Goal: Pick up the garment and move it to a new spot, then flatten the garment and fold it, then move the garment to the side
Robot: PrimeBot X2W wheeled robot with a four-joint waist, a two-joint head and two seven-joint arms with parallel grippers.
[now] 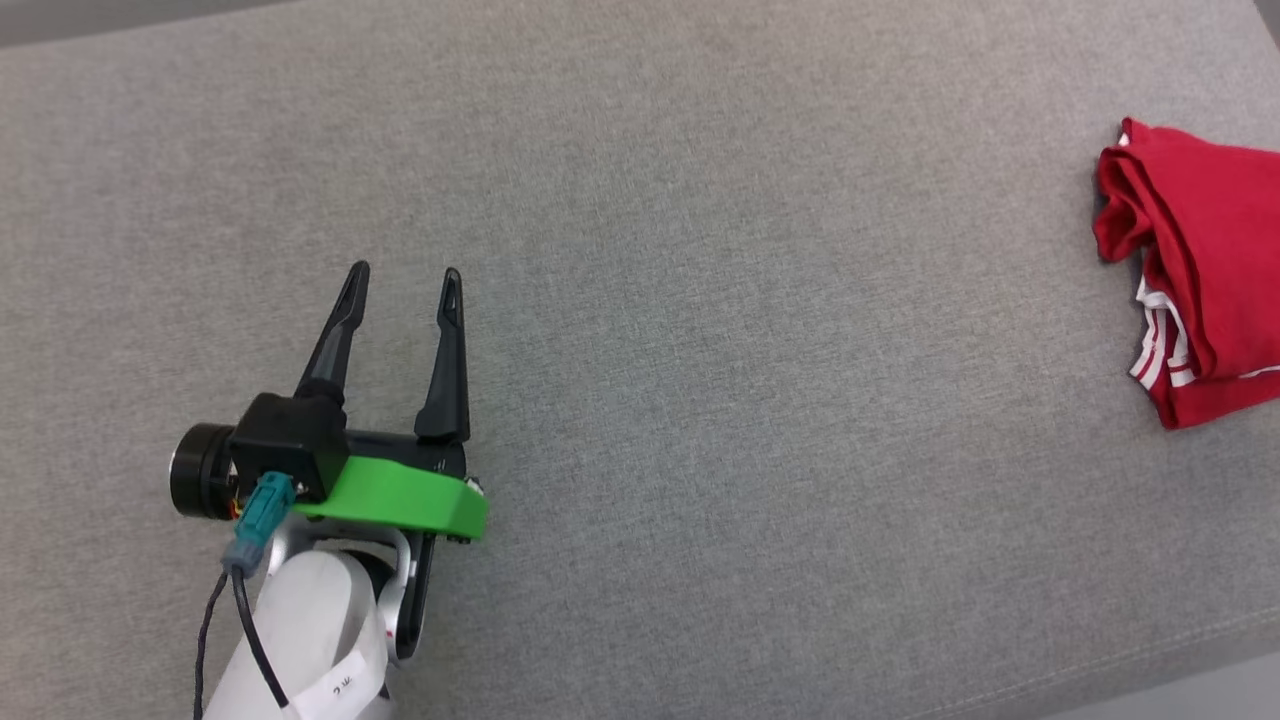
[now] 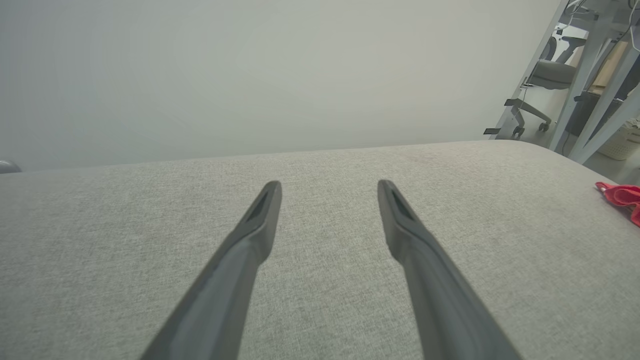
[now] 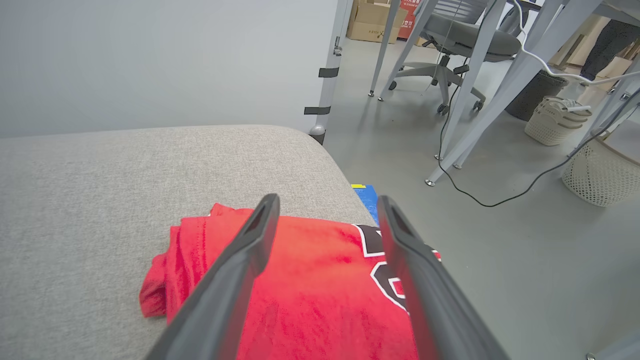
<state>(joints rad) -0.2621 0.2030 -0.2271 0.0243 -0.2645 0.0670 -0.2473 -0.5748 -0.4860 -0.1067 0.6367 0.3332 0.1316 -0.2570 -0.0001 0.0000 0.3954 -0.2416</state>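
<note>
Now the red garment (image 1: 1200,270) lies folded into a compact bundle at the far right edge of the grey upholstered surface (image 1: 750,350), partly cut off by the side of the head view. Its red-and-white striped trim (image 1: 1160,345) peeks out from between the layers on the near side.

The left pincer (image 1: 405,272) sits well apart from the garment, at the lower left of the head view. Its two dark fingers are spread with nothing between them. From the left wrist view the left pincer (image 2: 328,184) points across bare grey fabric (image 2: 325,300), and the garment (image 2: 622,195) is just a red sliver at the right edge.

In the right wrist view the right pincer (image 3: 327,198) is over the garment (image 3: 310,280), released, with its fingers apart and red cloth visible between them (whether the tips touch the cloth I cannot tell). A black print with a white outline (image 3: 367,240) shows on the top layer, partly hidden by one finger. The bundle lies close to the surface's rounded corner (image 3: 300,145). Beyond that corner are a grey floor (image 3: 500,260), an office chair (image 3: 450,45) and two pale woven baskets (image 3: 555,120).
</note>
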